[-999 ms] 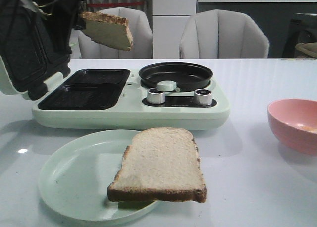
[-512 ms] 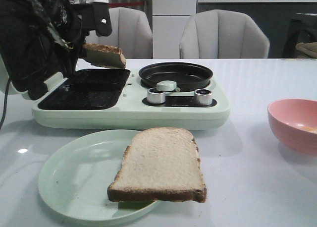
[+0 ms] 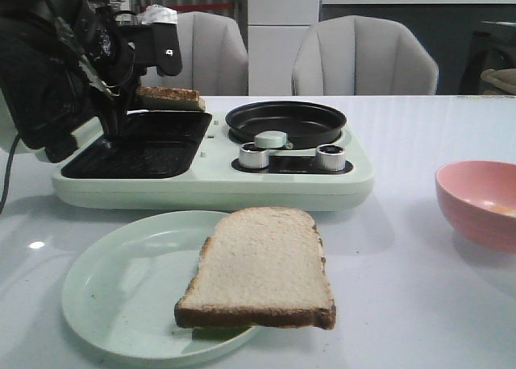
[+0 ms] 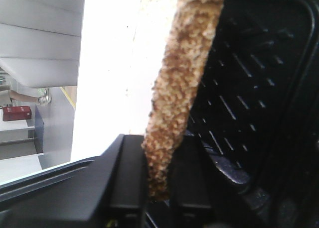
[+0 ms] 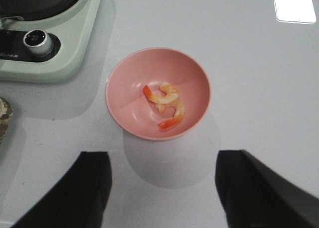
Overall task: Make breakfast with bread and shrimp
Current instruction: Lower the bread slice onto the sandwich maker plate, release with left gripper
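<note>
One bread slice [image 3: 169, 98] is held flat by its crust in my left gripper [image 3: 129, 95], just above the black grill plate [image 3: 149, 139] of the pale green breakfast maker [image 3: 266, 188]. In the left wrist view the crust [image 4: 179, 88] sits pinched between the shut fingers [image 4: 124, 178] over the ribbed plate [image 4: 249, 88]. The second bread slice [image 3: 262, 268] lies on the pale green plate [image 3: 113, 288] at the front, overhanging its right rim. Shrimp [image 5: 167, 103] lie in the pink bowl [image 5: 194, 83]. My right gripper [image 5: 162, 188] is open above the table near the bowl.
The breakfast maker's lid [image 3: 36, 79] stands open at the left, behind my left arm. Its round black pan [image 3: 286, 121] and two knobs [image 3: 330, 157] are at the right. The pink bowl [image 3: 480, 204] stands at the table's right. Two chairs [image 3: 363, 59] stand behind the table.
My left gripper has lowered the bread slice from high above the maker to just over the grill plate and turned it level. Nothing else has moved.
</note>
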You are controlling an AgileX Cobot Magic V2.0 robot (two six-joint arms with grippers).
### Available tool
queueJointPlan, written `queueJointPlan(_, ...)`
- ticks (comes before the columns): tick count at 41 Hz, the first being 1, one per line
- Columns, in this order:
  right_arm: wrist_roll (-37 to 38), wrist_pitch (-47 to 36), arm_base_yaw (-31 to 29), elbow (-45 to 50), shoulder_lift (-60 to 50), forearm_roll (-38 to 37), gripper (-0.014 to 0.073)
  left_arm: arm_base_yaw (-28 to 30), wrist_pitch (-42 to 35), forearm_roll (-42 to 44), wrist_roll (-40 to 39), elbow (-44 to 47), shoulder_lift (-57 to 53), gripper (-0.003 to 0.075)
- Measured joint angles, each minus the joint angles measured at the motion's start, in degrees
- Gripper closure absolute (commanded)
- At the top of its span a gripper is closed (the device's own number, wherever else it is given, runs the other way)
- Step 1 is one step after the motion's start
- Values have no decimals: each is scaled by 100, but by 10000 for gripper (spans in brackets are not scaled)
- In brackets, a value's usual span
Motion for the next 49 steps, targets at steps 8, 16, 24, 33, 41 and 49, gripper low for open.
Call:
queueJointPlan(8,0,0,0,0,0,0,44,0,-11,0,0,136,0,290)
queueJointPlan(16,0,0,0,0,0,0,44,0,-176,0,0,204,-81,254)
queueJointPlan(24,0,0,0,0,0,0,44,0,-495,26,0,517,-582,265)
queueJointPlan(33,0,0,0,0,0,0,44,0,-823,37,0,1304,-1551,265)
queueJointPlan(41,0,0,0,0,0,0,44,-340,-563,45,-422,2273,-2666,265)
queueJointPlan(49,0,0,0,0,0,0,44,-1464,911,-758,-1091,2903,-3659,265)
